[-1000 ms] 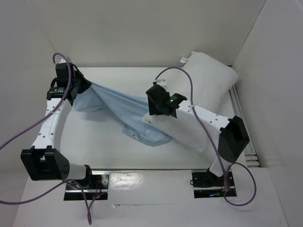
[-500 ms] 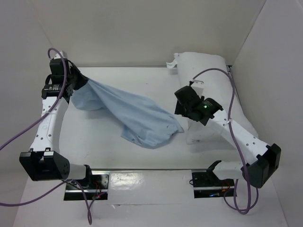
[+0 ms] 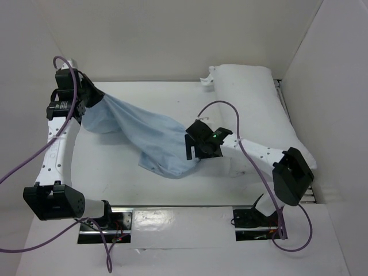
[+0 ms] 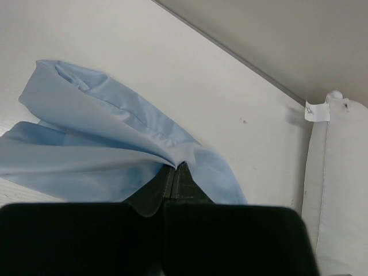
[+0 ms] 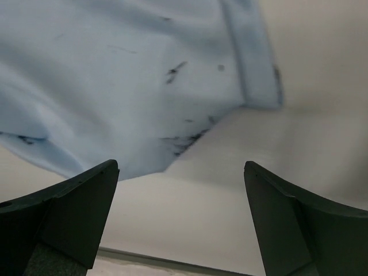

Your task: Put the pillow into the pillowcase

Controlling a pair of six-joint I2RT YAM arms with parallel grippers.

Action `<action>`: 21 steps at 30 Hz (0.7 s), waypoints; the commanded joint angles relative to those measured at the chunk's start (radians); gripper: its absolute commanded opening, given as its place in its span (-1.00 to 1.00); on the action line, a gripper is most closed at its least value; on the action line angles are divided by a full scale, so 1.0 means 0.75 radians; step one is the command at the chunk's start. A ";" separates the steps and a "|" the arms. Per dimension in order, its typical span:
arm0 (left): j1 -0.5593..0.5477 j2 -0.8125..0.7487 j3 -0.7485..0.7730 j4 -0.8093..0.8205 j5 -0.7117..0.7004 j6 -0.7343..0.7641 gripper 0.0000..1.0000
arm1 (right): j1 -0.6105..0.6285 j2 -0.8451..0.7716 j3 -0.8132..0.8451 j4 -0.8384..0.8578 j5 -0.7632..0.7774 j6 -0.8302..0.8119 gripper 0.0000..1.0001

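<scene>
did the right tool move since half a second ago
yes, the right tool went left and toward the front, away from the right wall, and now sits open over the front end of the pillowcase

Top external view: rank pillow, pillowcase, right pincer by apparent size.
1. pillow: largest, though the right arm covers part of it.
2. pillowcase: close behind. It is bunched and raised at one end, so the gap is unsure.
3. right pincer: clearly smallest.
</scene>
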 commanded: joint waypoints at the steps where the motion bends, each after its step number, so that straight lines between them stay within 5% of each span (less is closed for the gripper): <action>1: 0.005 -0.031 0.055 0.016 0.025 0.038 -1.00 | 0.062 0.075 -0.030 0.209 -0.196 -0.010 0.94; 12: 0.005 -0.043 0.042 0.002 -0.018 0.064 -1.00 | 0.090 0.183 -0.139 0.383 -0.253 0.191 0.81; 14: 0.005 -0.043 0.042 0.002 -0.018 0.064 -1.00 | 0.090 0.210 -0.151 0.398 -0.260 0.191 0.37; 16: 0.005 -0.043 0.042 0.002 -0.018 0.077 -1.00 | 0.104 0.192 -0.098 0.369 -0.190 0.203 -0.40; 17: 0.005 -0.043 0.055 -0.015 -0.018 0.077 -1.00 | 0.105 0.171 -0.069 0.351 -0.149 0.187 -0.99; 21: 0.017 0.018 0.181 -0.058 0.027 0.119 -1.00 | 0.068 0.055 0.251 0.236 0.014 0.019 -1.00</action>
